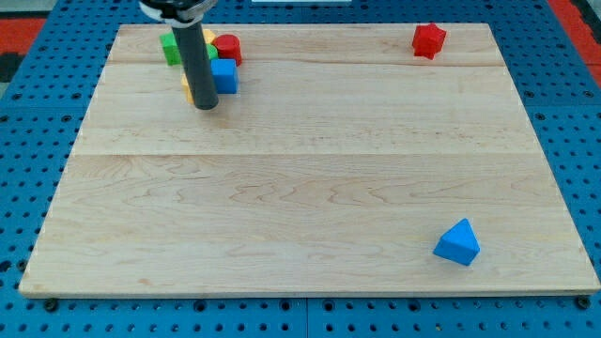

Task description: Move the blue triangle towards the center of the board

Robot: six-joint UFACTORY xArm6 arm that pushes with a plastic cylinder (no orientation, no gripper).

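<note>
The blue triangle (457,242) lies on the wooden board (310,178) near the view's bottom right corner. My tip (206,105) is at the view's top left, far from the triangle. It stands just left of a blue cube (223,76) at the lower edge of a cluster of blocks. The rod hides part of that cluster.
The top left cluster holds a green block (170,48), a red block (228,48), yellow blocks (208,39) partly hidden by the rod, and the blue cube. A red star-like block (428,39) sits at the top right. Blue pegboard (573,141) surrounds the board.
</note>
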